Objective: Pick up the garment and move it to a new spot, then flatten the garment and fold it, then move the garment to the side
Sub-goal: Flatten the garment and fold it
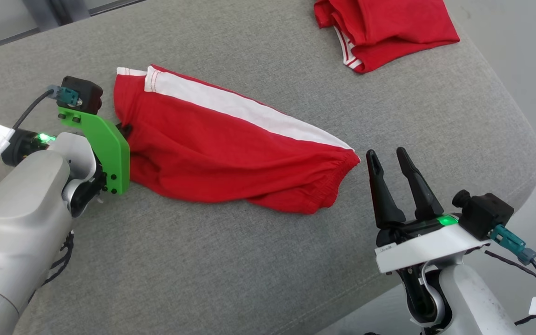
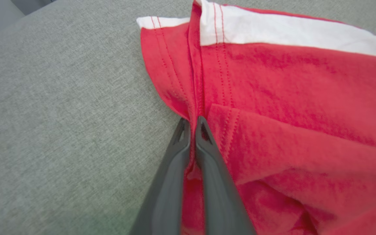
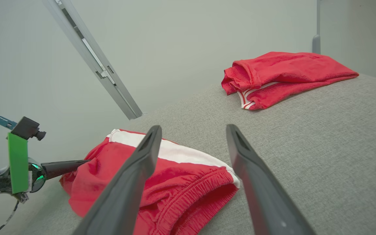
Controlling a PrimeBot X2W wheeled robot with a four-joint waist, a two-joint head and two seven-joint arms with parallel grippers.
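We find the garment [image 1: 231, 153], red shorts with a white stripe [image 1: 249, 109], lying crumpled and half doubled near the middle of the grey cloth-covered tabletop [image 1: 249, 270]. The left jaws are clamped together on its left edge, right at a stitched seam, while the right jaws stand apart just beside the elastic waistband [image 1: 328, 193] without touching it. Our main worry is the left grip. It takes only a narrow pinch of cloth close to the tips, and we cannot tell how many layers it holds, so a lift could let the fabric slip out. It could also raise one layer only, leaving the shorts hanging twisted and harder to flatten. With the right jaws holding nothing, a pull from the left alone would drag the garment into a tighter bunch. If the right jaws close too low, we think they might nip the tabletop cover instead of the waistband. A second red garment [image 1: 384, 32] lies folded at the far side, well apart, and a careless move that way could disturb it. The tabletop edge near the right arm is another place to lose the cloth.
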